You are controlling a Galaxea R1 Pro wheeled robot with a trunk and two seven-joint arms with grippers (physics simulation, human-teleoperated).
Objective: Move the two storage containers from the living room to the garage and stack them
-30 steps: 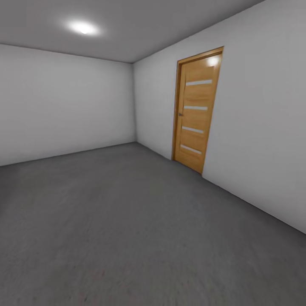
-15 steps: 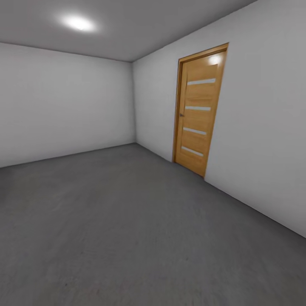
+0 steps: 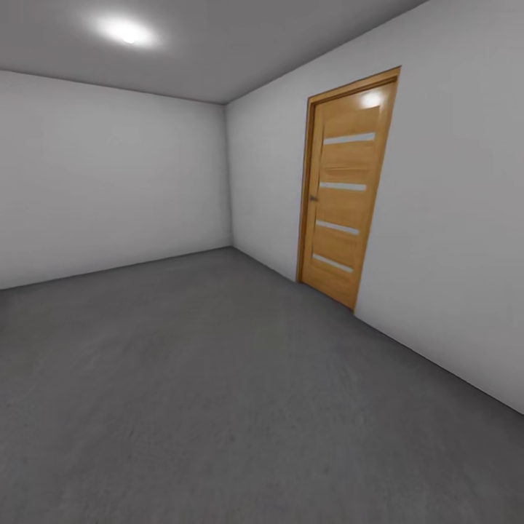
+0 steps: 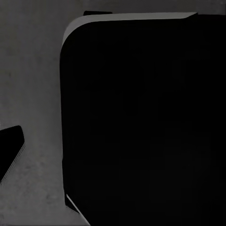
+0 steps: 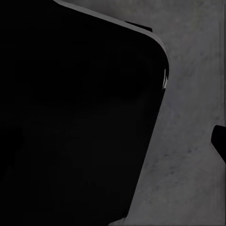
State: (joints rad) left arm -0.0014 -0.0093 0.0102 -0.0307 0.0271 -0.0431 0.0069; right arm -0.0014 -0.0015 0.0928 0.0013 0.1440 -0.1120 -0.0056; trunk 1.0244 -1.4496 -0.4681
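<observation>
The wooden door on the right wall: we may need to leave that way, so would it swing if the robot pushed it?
Probably not from a plain push: the wooden door sits shut in its frame, with a small handle at its left edge. It looks rigid, and would likely swing rather than flex once unlatched.

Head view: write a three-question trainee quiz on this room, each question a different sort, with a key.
1. True or false: the wooden door is shut.
2. Which wall holds the door? A) the far wall B) the right-hand wall C) the left-hand wall
3. Fill in: the floor is dark ____.

Key: 1 true; 2 B; 3 grey.
</observation>
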